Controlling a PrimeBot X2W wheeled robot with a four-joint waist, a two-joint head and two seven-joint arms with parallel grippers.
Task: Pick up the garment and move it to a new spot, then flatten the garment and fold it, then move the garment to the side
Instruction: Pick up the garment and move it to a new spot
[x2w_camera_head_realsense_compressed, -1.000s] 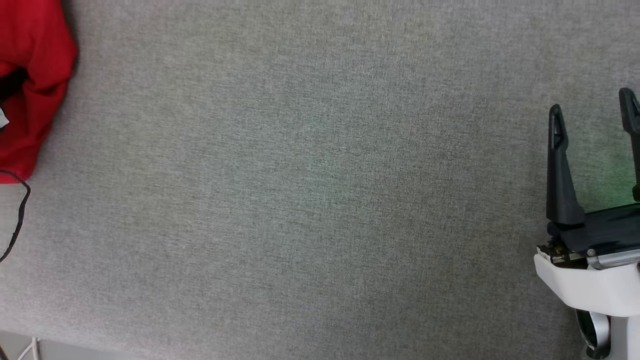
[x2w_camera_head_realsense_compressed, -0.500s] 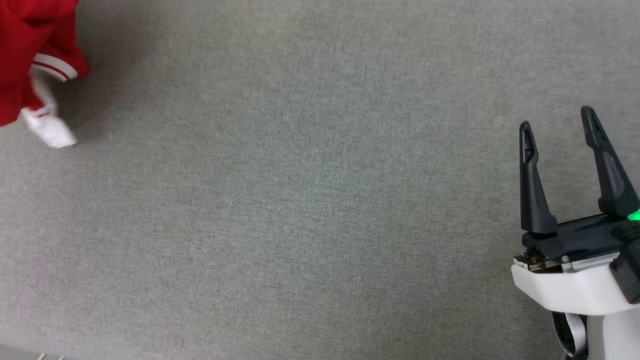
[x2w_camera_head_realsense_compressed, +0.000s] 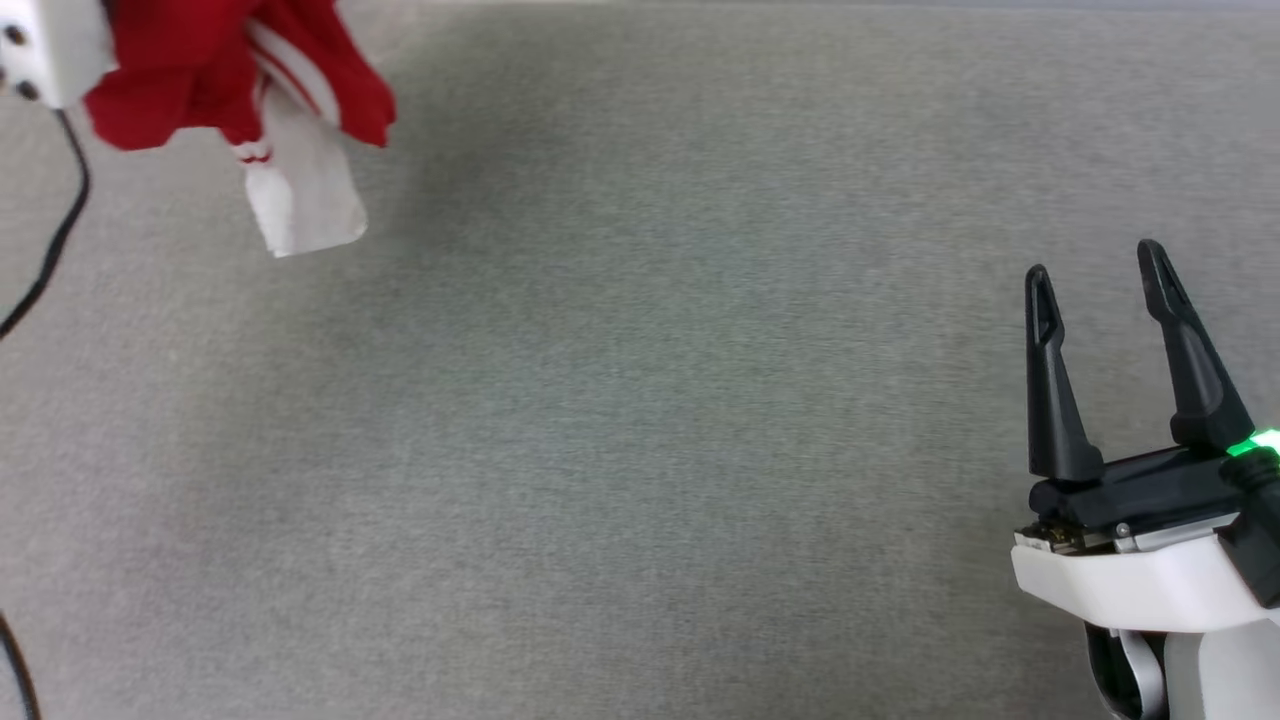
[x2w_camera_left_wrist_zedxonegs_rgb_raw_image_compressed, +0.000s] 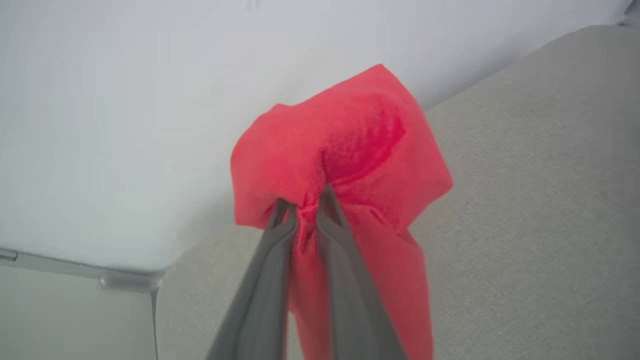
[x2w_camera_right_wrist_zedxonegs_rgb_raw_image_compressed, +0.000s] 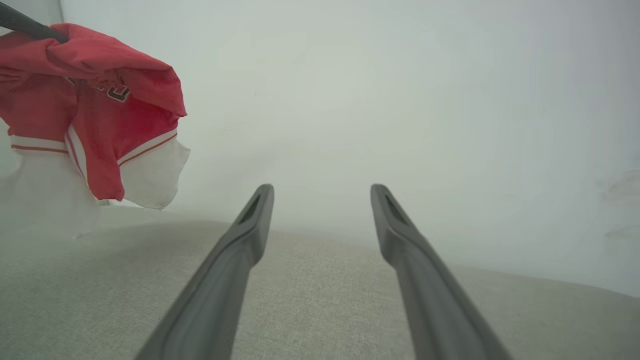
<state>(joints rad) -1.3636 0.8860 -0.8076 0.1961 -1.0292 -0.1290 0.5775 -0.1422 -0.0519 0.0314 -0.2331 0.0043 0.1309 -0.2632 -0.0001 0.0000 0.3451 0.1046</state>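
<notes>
- Step in hand, by judgement: the first one, carrying the red jersey T-shirt (x2w_camera_head_realsense_compressed: 190, 75) to a new spot. Flattening and folding were not yet begun.
- The left gripper (x2w_camera_left_wrist_zedxonegs_rgb_raw_image_compressed: 306, 199) was clamped on a bunched fold of red cloth. The shirt hung crumpled from it over the far left of the grey fabric-covered surface (x2w_camera_head_realsense_compressed: 640, 420), one white sleeve (x2w_camera_head_realsense_compressed: 300, 205) dangling.
- The right gripper (x2w_camera_head_realsense_compressed: 1093, 260) stood spread wide and empty, well apart from the shirt.
- Next move, by judgement: lower the shirt onto the bare middle, release it, then bring both grippers to its edges.

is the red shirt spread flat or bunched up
Bunched up. The red jersey T-shirt with white sleeves hangs crumpled from the left end effector, pinched shut on it.
</notes>
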